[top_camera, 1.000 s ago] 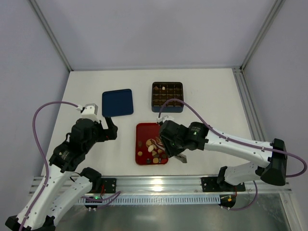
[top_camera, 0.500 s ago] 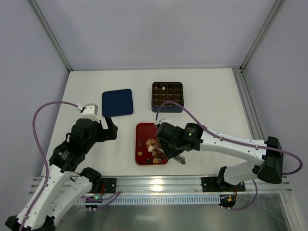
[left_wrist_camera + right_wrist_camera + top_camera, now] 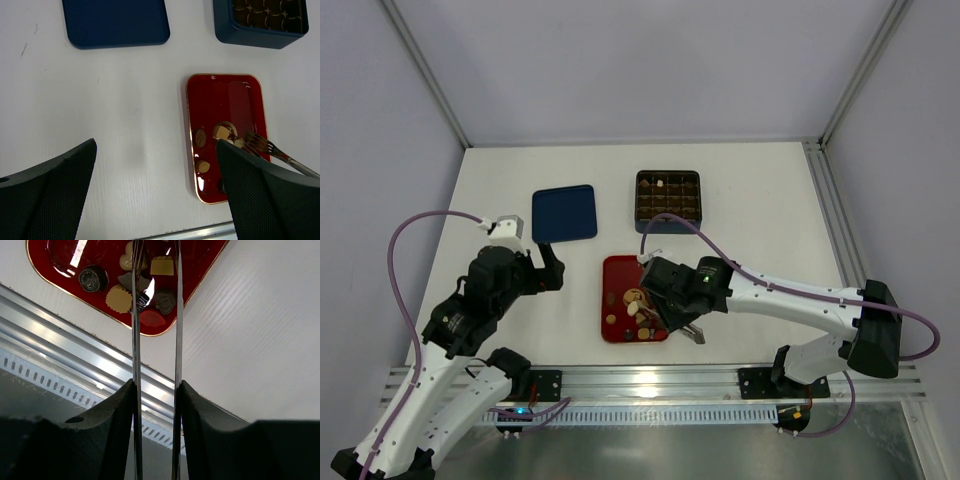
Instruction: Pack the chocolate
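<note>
Chocolate (image 3: 638, 303): loose pieces, brown, tan, cream and one reddish, clustered at the near end of the red tray (image 3: 617, 272). None is lifted. A few pale pieces sit in the far cells of the blue box (image 3: 668, 200), which stands beyond the tray on the table.

Right gripper (image 3: 155, 390): jaws narrow, pressed against the two metal arms of a pair of tongs (image 3: 135, 330). The arms run nearly parallel, with a gap between them.

Change over the last second: your right arm has come down a little over the tray. The tong tips now hang over the near cluster, close to a tan scalloped piece and a grey one. I cannot tell from these views whether the tips touch anything.

Left gripper (image 3: 155, 190): jaws wide, holding nothing, parked well left of the tray. It has not moved.

Blue lid (image 3: 564, 212): flat on the table, left of the box.

Reading: you are lining up a pick, not carrying one. Most of the packing looks undone. Next you would need to close the tongs on a single piece, which the tight crowding makes awkward.
</note>
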`<action>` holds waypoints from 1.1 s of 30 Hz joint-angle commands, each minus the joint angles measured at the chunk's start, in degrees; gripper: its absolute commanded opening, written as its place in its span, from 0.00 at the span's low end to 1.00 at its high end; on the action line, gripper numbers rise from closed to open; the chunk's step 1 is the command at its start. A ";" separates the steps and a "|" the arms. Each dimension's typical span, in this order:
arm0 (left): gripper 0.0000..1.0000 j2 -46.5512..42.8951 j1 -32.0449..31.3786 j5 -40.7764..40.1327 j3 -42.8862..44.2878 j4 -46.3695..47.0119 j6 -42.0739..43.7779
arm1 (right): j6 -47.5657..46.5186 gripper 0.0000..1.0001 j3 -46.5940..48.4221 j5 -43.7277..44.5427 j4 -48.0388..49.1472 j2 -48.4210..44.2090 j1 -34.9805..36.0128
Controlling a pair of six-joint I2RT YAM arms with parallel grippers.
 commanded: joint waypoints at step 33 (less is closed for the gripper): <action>1.00 -0.97 -0.22 -0.39 -0.22 1.38 -0.26 | -1.66 0.38 3.24 2.91 -0.31 1.84 0.01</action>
